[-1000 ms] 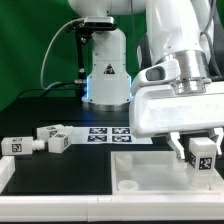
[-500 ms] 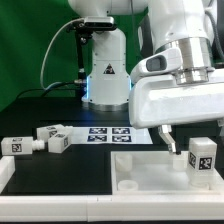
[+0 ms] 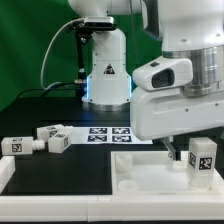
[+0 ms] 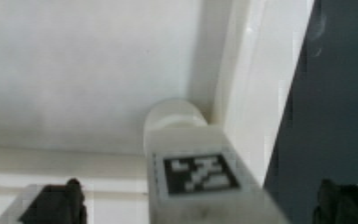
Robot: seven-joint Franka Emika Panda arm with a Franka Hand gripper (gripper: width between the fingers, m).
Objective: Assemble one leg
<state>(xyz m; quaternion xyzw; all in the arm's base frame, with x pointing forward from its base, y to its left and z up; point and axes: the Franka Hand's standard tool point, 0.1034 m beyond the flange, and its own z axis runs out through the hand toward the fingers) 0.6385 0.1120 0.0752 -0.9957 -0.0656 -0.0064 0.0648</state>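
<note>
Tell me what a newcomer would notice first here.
The big white arm fills the exterior view's right, its open gripper hanging over a tagged leg that stands in a corner of the white tray. Further tagged legs lie loose on the black table at the exterior view's left.

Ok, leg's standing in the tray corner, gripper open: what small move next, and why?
Probably lower the open gripper around the leg and close on it. The leg stands upright in the corner of the white tray piece, and in the wrist view the fingertips sit either side of it without touching, so nothing grips it yet.
</note>
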